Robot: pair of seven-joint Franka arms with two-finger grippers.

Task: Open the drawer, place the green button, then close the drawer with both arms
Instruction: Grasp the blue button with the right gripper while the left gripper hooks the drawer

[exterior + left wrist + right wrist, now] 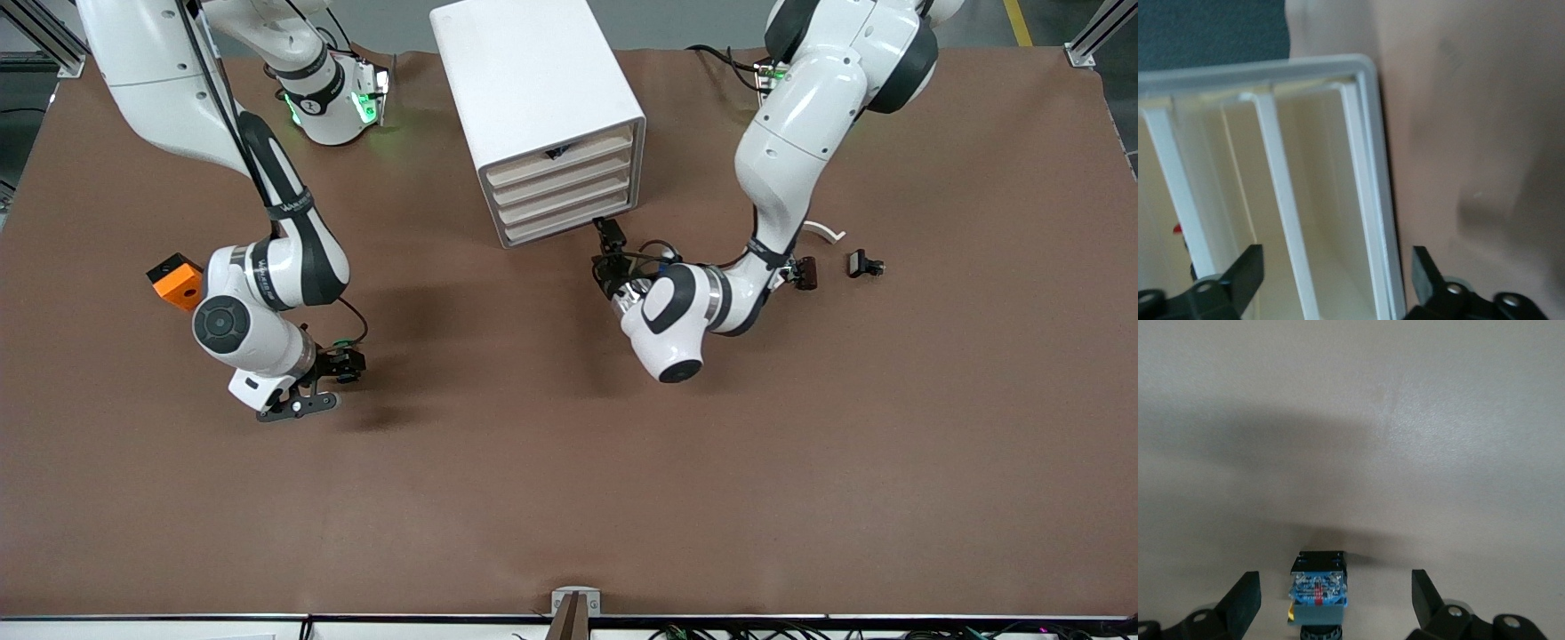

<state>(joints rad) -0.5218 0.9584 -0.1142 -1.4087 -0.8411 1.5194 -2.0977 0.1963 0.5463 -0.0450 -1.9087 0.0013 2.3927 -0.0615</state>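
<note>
Button [1318, 593] is sitting on the table [569, 498] toward the right arm's end, between the right gripper's [342, 382] spread jaws, untouched. Right arm is bending low, wrist beside the orange block [175, 280]. All four drawers of the cabinet [533, 89] are closed. Left gripper [610, 233] is reaching in at the bottom drawer [569, 222], jaws apart, forearm folding back low over the table.

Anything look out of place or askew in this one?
Nothing stands out. The cabinet stands upright with all four drawers in, the button lies between the right gripper's open jaws, and the left gripper is at the lowest drawer.
</note>
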